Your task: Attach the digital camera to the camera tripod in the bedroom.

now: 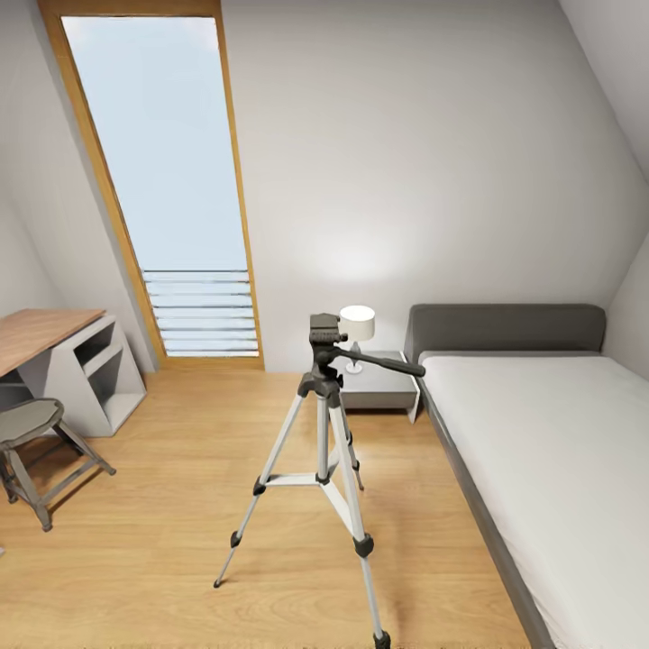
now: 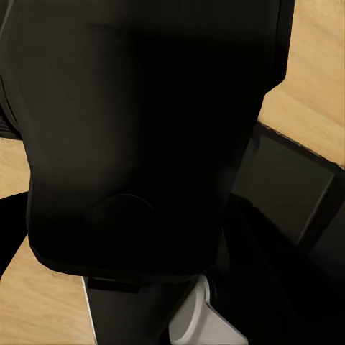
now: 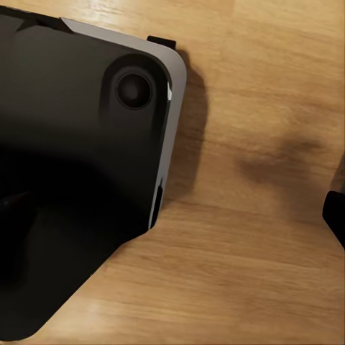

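The camera tripod [image 1: 323,424] stands on the wood floor in the middle of the bedroom, just ahead of me in the head view. Its silver legs are spread, and its black head [image 1: 324,338] is bare on top. The long pan handle [image 1: 388,363] points right, toward the bed. The digital camera is out of view. A dark part of my own body [image 2: 144,129] sits close in front of the left wrist camera. In the right wrist view my black base [image 3: 72,180] rests on the wood floor [image 3: 251,180].
A low grey bed [image 1: 541,451] with a white mattress runs along the right. A grey nightstand [image 1: 379,383] with a white lamp [image 1: 357,324] stands behind the tripod. At the left are a desk [image 1: 45,329] and a stool [image 1: 31,424]. A tall skylight [image 1: 162,153] is at the left end of the far wall.
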